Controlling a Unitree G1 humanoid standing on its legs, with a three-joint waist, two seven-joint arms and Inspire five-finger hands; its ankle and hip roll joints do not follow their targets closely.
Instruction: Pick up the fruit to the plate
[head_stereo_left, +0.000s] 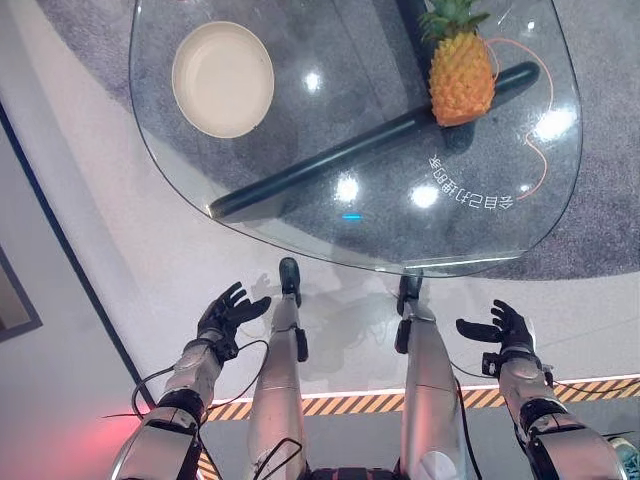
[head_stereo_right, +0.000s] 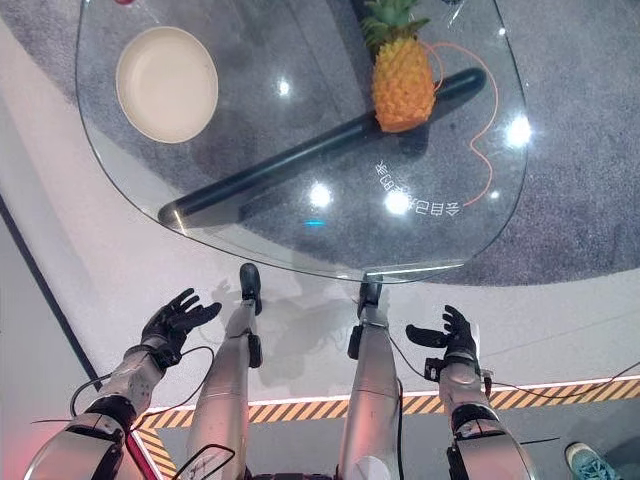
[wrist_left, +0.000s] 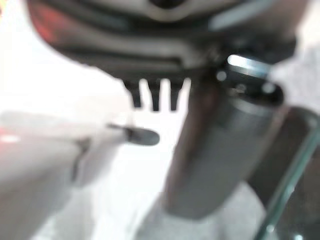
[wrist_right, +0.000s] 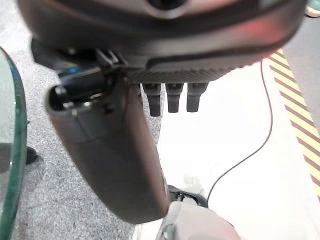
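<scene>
Left eye view: you are looking down on a glass table (head_stereo_left: 300, 215) with both hands held low in front of it, over the pale floor.
Pineapple: your fruit (head_stereo_left: 461, 72) stands upright on the glass at about 1 o'clock from the table's middle, leafy crown pointing away from you, orange body nearer.
Plate: you will find the round cream plate (head_stereo_left: 222, 78) at about 10 o'clock on the same glass, well apart from the pineapple, with nothing on it.
Dark bar: a long black bar (head_stereo_left: 370, 140) shows through the glass, running from about 7 o'clock up to 2 o'clock; the pineapple's base overlaps its far end.
Table markings: a thin orange line (head_stereo_left: 540, 160) curls on the glass at about 3 o'clock, with white lettering (head_stereo_left: 470, 195) just beside it.
Left hand: your left hand (head_stereo_left: 228, 313) sits at about 7 o'clock below the table edge, palm down, fingers spread and relaxed, grasping nothing and touching nothing.
Right hand: your right hand (head_stereo_left: 505, 328) sits at about 5 o'clock, also clear of the table, fingers straight and thumb out, released and empty; its own wrist view shows the fingers (wrist_right: 172, 97) extended in a row.
Floor: a yellow-and-black striped tape (head_stereo_left: 350, 403) crosses the floor near you, at 6 o'clock.
</scene>
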